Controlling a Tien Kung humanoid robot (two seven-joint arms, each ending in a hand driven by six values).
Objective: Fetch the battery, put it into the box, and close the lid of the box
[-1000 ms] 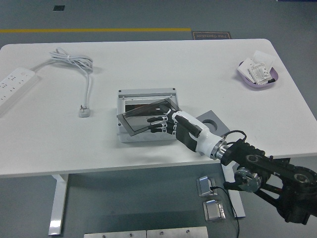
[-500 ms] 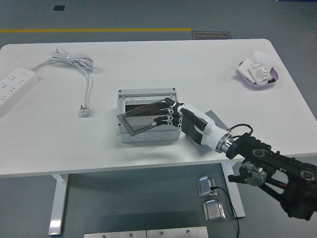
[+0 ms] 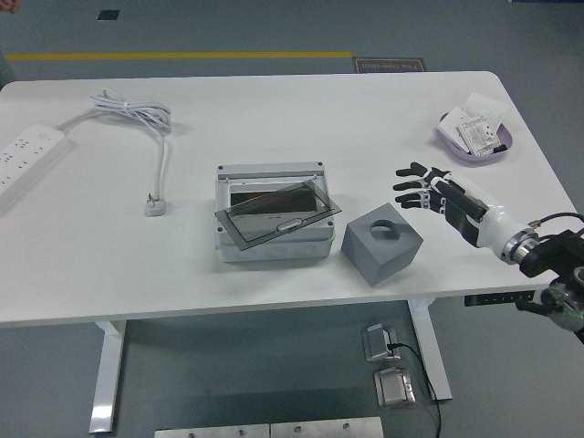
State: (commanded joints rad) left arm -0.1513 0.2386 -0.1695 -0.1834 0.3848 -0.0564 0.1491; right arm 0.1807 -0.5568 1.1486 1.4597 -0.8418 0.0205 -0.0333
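A grey box [image 3: 272,221] stands at the middle of the table. Its dark transparent lid [image 3: 276,215] lies askew and tilted over the opening, not seated square. I cannot make out the battery; the inside of the box is mostly hidden by the lid. My right hand [image 3: 415,187] hovers to the right of the box, beyond the grey block, fingers spread and holding nothing. The left arm is out of view.
A grey cube block [image 3: 380,242] with a round hole on top stands right of the box. A purple dish [image 3: 476,139] with white packets sits at the far right. A white power strip [image 3: 26,155] and its coiled cable [image 3: 137,117] with plug [image 3: 156,204] lie at the left.
My right hand has left the lid and drawn back to the right, past the grey block. The lid stays askew on the box.
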